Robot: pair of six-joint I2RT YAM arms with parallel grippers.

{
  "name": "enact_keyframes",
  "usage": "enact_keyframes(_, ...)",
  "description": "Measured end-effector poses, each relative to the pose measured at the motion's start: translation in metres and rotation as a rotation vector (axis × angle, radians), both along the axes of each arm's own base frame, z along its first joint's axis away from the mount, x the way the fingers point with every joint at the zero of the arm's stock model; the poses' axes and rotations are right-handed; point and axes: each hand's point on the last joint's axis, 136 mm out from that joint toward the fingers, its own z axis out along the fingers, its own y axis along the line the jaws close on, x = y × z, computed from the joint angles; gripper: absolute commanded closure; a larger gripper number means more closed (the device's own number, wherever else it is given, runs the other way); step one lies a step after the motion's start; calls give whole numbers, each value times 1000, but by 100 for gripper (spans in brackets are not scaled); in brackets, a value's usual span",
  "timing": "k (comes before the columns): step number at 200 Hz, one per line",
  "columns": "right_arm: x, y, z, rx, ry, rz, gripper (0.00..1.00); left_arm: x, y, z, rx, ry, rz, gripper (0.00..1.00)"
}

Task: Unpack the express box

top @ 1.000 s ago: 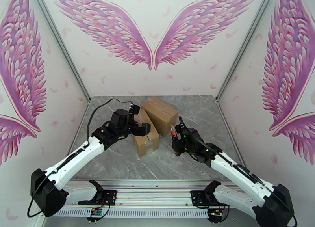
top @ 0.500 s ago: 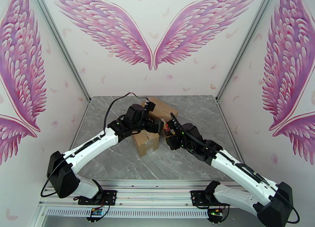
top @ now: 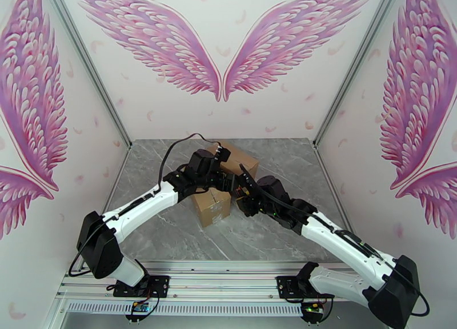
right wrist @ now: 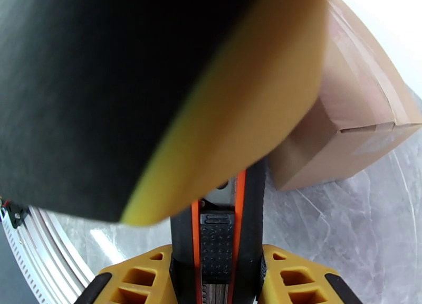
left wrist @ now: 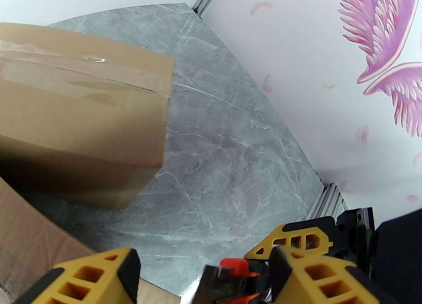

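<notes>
"Two cardboard boxes on the bench (top: 171, 233), then?"

"Yes. The front cardboard box (top: 212, 205) sits mid-bench, flaps closed along a centre seam, with a pale label on its near face. The rear cardboard box (top: 243, 160) lies just behind it toward the back wall, sealed with clear tape."

"Where are the arms?"

"Both meet over the far right corner of the front cardboard box. From overhead, the left end effector (top: 227, 181) and the right end effector (top: 242, 190) are just beside each other, about where the two boxes meet."

"What is the right one doing?"

"It is clenched on a utility knife (right wrist: 217, 231), black with orange edges. The right wrist view shows it standing up between the yellow fingers (right wrist: 113, 286). A blurred black-and-yellow finger of the other arm looms right in front of that camera, and a taped box corner shows behind it."

"And the left?"

"Released. In the left wrist view its own yellow fingers (left wrist: 89, 278) are spread wide, and the knife's orange-and-black end sits in the gap between them. Whether either finger touches the knife I cannot tell. Beyond them the rear cardboard box rests flat on the grey marble, and an edge of the front one shows at lower left."

"The backdrop?"

"White walls painted with pink wings (top: 171, 44)."
</notes>
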Motion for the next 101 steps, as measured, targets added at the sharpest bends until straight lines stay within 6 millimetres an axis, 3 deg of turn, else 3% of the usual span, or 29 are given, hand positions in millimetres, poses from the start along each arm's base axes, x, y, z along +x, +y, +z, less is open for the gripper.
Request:
enact_keyframes(43,6,5,17,5,-48,22,69,-2,-1,4,-22,17,-18,49)
enact_keyframes(101,10,9,13,-29,-61,49,68,-6,-2,5,-43,44,-41,72)
